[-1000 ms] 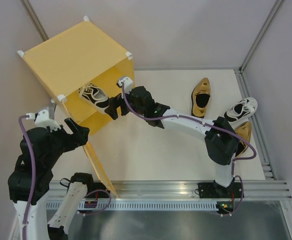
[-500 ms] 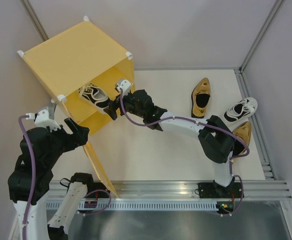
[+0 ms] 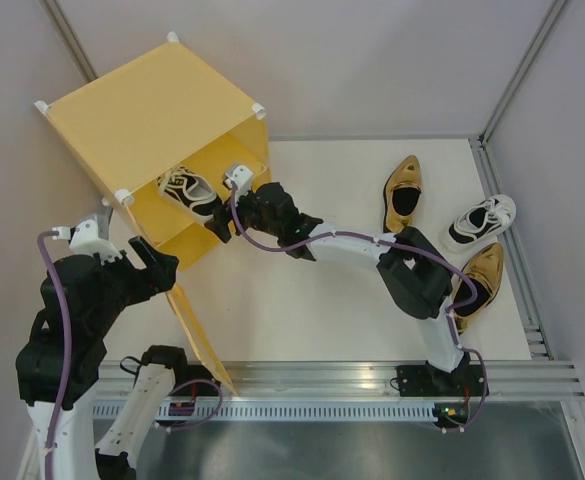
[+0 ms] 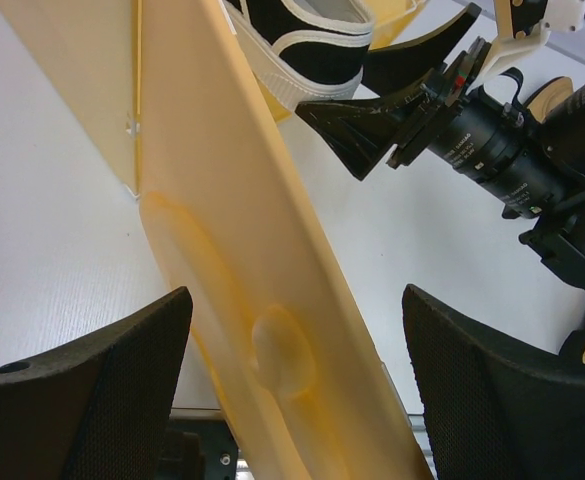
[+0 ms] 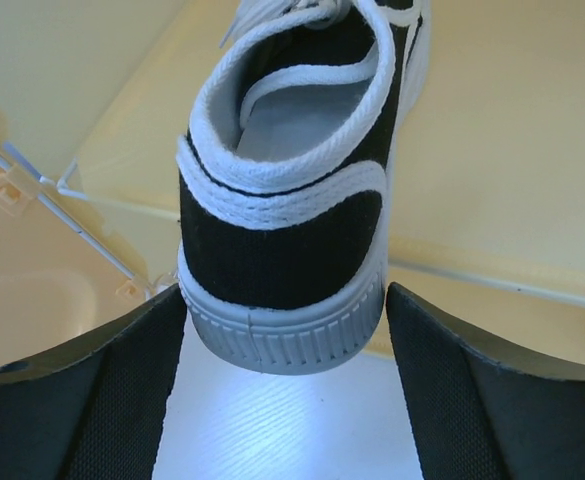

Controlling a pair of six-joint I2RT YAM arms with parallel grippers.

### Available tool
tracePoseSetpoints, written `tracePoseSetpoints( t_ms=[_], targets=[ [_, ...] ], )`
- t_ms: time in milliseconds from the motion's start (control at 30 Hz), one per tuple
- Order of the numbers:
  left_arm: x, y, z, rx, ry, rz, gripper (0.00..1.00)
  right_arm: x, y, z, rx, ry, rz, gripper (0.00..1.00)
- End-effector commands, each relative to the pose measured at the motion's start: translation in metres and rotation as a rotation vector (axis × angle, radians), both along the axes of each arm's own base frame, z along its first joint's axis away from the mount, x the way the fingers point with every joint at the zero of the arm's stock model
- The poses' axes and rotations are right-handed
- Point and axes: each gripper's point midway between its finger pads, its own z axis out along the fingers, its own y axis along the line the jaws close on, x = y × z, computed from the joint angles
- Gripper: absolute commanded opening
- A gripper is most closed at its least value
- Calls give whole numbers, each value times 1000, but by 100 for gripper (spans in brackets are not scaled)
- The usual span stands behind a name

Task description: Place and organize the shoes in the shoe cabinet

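Nearest me, the left hand (image 4: 294, 300) has its fingers spread wide astride the upper edge of the open door (image 4: 242, 250), which swings out toward the arms' bases. To its right, a broad stretch of white surface (image 3: 302, 310) runs to three shoes near the right rim: the near gold slip-on (image 3: 480, 278), the loose sneaker (image 3: 482, 220), and the far gold slip-on (image 3: 405, 195). Further back, the right hand (image 5: 286, 290), fingers apart, closely brackets the heel of the shelved sneaker (image 5: 292, 200). That heel overhangs the front edge of the shelf (image 5: 492, 180) inside the yellow shoe cabinet (image 3: 152, 110).
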Motion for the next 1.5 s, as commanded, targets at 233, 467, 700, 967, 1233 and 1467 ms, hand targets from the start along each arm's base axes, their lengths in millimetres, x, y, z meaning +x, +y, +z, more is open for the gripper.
tracePoseSetpoints(
  t_ms=[233,467,700,967,1233,1467],
  targets=[
    [-2,0,2,-12,20,13,89,-1,29,39,105,-63,88,37],
    [0,0,6,-14,20,15,88,-2,42,48,135,-66,101,15],
    [3,0,5,-14,29,13,88,-6,59,62,187,-67,50,11],
    [3,-1,7,-18,23,12,88,-8,75,58,213,-47,-9,4],
    [4,-1,8,-16,20,11,88,3,78,43,236,-24,-127,1],
    [5,-2,10,-14,14,3,89,9,80,35,253,-16,-186,1]
  ],
)
